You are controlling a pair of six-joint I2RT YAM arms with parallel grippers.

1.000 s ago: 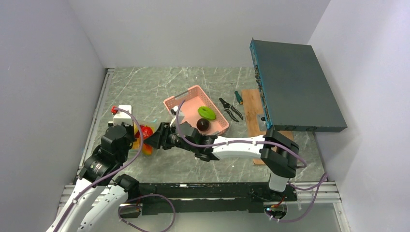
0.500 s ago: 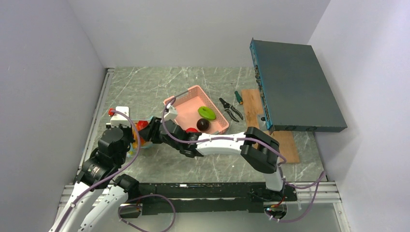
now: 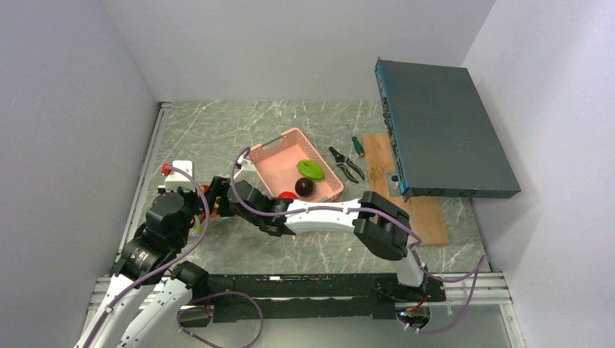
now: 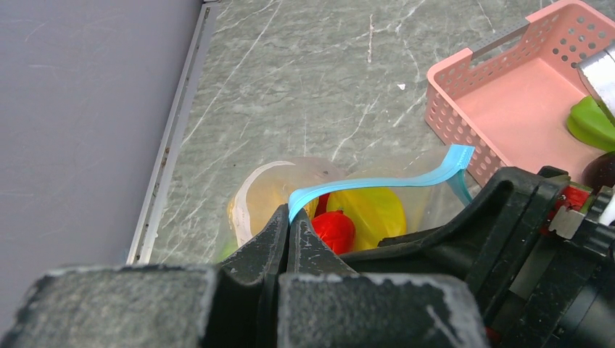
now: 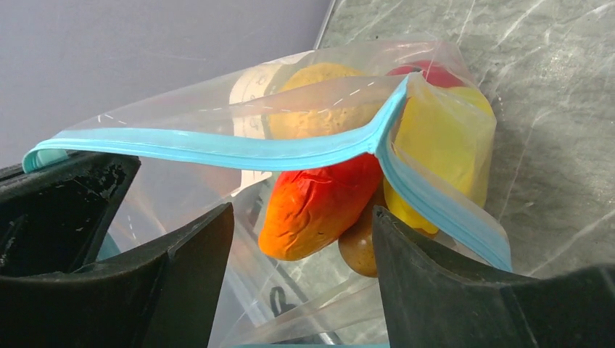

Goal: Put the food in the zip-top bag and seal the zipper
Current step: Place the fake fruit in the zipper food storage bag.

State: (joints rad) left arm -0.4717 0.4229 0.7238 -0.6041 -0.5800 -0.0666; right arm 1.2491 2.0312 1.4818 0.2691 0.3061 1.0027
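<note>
- Your left gripper (image 4: 288, 226), near the left edge of the counter (image 3: 217, 130), has its jaws pinching one end of the zipper (image 4: 377, 183).
- Your right gripper (image 5: 299, 225) faces the mouth of the zip-top bag (image 5: 181, 109), jaws spread.
- Inside the bag lies food (image 5: 319, 203): orange-red, yellow and tan pieces.
- Farther in, toward the counter's middle, the pink basket (image 3: 270, 154) holds a green piece (image 3: 310, 169), a dark piece (image 3: 304, 187) and a red piece (image 3: 288, 194).

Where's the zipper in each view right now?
Top external: hidden under the arms, just left of the basket.
Left wrist: the zipper crosses the centre, its left end pinched by the left gripper.
Right wrist: upper half, running left to right, then bending down.
Landmark: yellow food beside it in both wrist views.
</note>
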